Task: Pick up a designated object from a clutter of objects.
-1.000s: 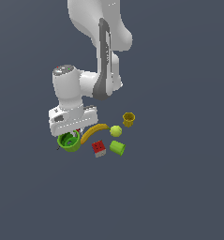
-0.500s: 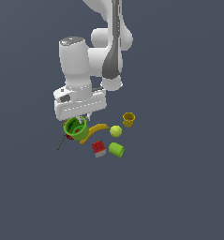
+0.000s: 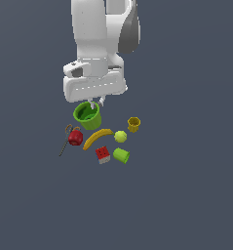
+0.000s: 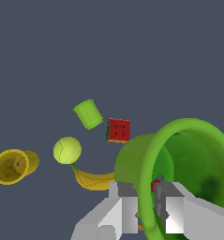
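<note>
The large green cup (image 3: 87, 115) hangs tilted under my gripper (image 3: 96, 103), lifted off the floor. My gripper is shut on its rim, one finger inside and one outside. In the wrist view the cup (image 4: 188, 154) fills the near side, with the gripper (image 4: 145, 211) clamped across its wall. The rest of the clutter lies below: a red apple (image 3: 75, 137), a yellow banana (image 3: 97, 137), a yellow-green ball (image 3: 120, 136), a red cube (image 3: 103, 155), a small lime-green cup (image 3: 121, 155) on its side, and a small yellow cup (image 3: 133, 124).
A thin dark stick-like item (image 3: 64, 145) lies beside the red apple on the exterior view's left. The floor (image 3: 186, 185) is a plain dark grey surface. In the wrist view the ball (image 4: 67, 150), cube (image 4: 118, 130) and yellow cup (image 4: 11, 166) show beyond the held cup.
The arm has risen, carrying the large green cup up off the floor and away from the clutter. The other items stay where they were.
</note>
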Tool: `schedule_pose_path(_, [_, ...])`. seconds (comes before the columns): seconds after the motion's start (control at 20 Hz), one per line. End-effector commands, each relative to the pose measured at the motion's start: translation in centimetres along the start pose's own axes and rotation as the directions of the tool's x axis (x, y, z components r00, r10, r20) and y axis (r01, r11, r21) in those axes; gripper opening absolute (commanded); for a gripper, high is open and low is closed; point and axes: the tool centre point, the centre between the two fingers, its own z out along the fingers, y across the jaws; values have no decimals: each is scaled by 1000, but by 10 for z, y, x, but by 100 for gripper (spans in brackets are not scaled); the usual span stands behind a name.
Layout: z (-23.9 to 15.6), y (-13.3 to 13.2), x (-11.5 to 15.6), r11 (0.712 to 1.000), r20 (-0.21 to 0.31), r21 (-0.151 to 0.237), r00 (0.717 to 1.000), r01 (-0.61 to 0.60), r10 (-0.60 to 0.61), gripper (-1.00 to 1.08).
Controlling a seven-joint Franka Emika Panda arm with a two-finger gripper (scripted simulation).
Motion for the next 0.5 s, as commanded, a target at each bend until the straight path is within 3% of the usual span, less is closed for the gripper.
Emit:
schedule_pose_path(0.0, [-26,-11,6,1000,-1,-3,1000,0,0,-100])
schedule_pose_path(0.45, [-108,-47,25,1000,-1,-2,1000,2,-2,-100])
